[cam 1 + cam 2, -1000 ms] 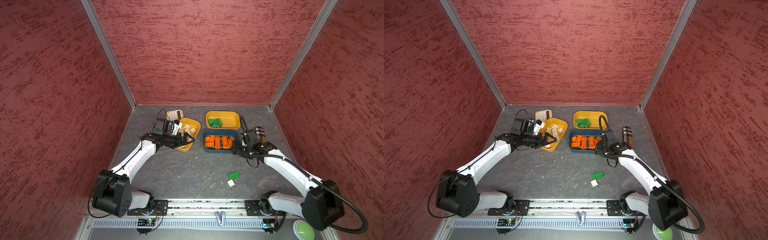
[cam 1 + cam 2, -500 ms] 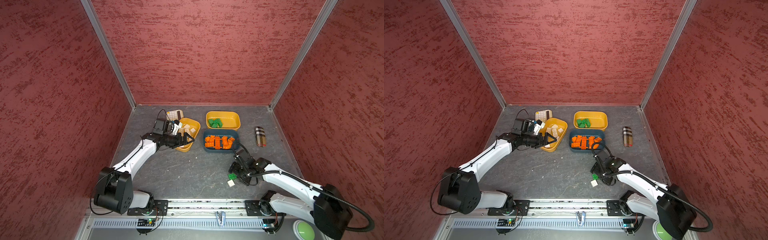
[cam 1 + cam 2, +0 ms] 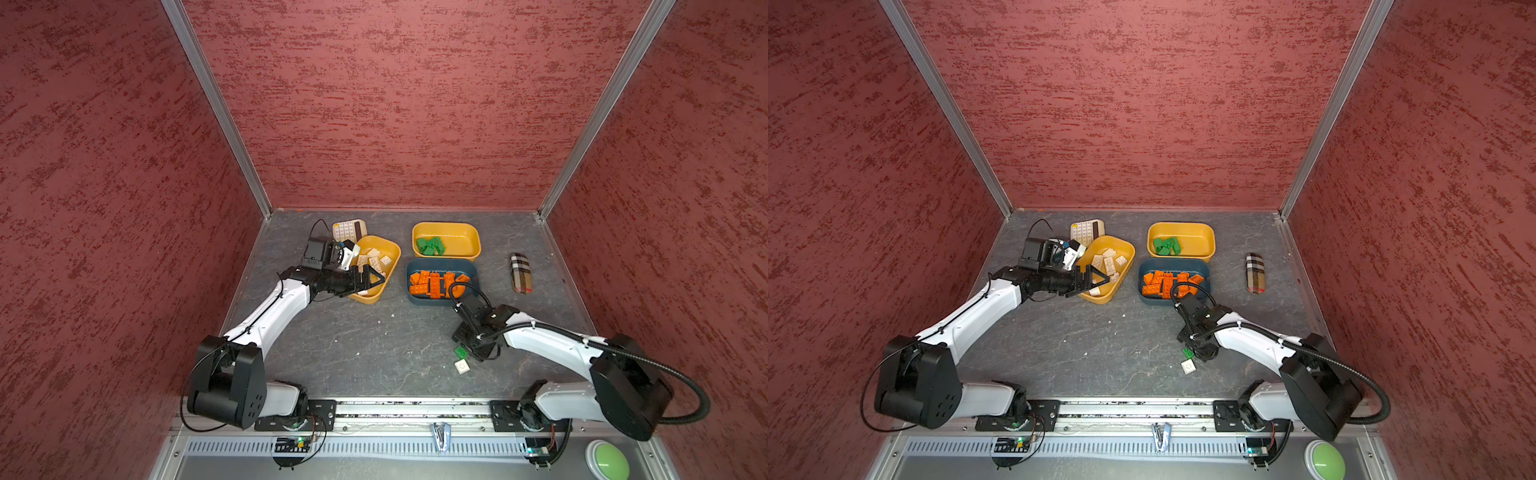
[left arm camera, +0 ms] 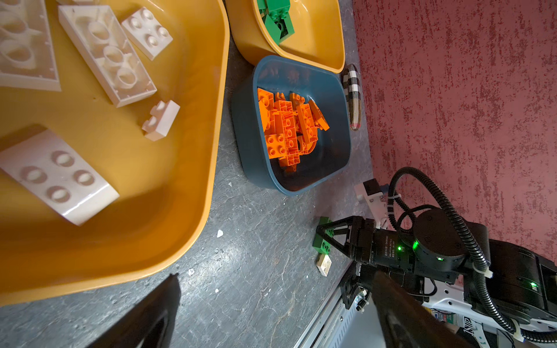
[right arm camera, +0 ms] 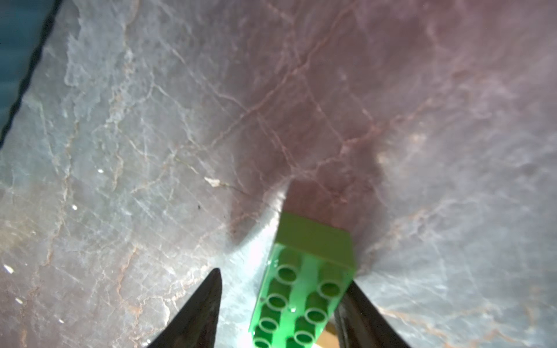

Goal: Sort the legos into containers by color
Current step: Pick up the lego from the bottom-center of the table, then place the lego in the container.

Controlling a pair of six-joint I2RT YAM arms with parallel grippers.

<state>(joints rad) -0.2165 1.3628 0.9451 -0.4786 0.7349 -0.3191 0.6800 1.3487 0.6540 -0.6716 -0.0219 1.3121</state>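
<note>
A green brick [image 5: 304, 289] lies on the grey floor near the front, between the fingers of my right gripper [image 5: 283, 278]. It touches one finger, and a gap shows at the other. In both top views the right gripper [image 3: 465, 353] points down at this brick [image 3: 1188, 353], with a small white brick [image 3: 462, 366] just in front. Orange legos [image 3: 434, 284] fill the teal tray [image 3: 409, 266]. Green legos [image 3: 431, 246] lie in the back yellow tray [image 3: 469, 241], white legos [image 3: 374, 259] in the left yellow tray [image 3: 395, 257]. My left gripper [image 3: 376, 282] hovers open and empty over that tray's front rim.
A cream calculator [image 3: 349, 230] lies behind the left yellow tray. A plaid case [image 3: 521, 273] rests at the right, beside the teal tray. The metal rail [image 3: 415, 409] runs along the front edge, with a green button [image 3: 609, 461] at the front right.
My right arm has swung from the teal tray to the front floor and come down over the green brick, its jaws narrowing around it. The left arm has not moved.
</note>
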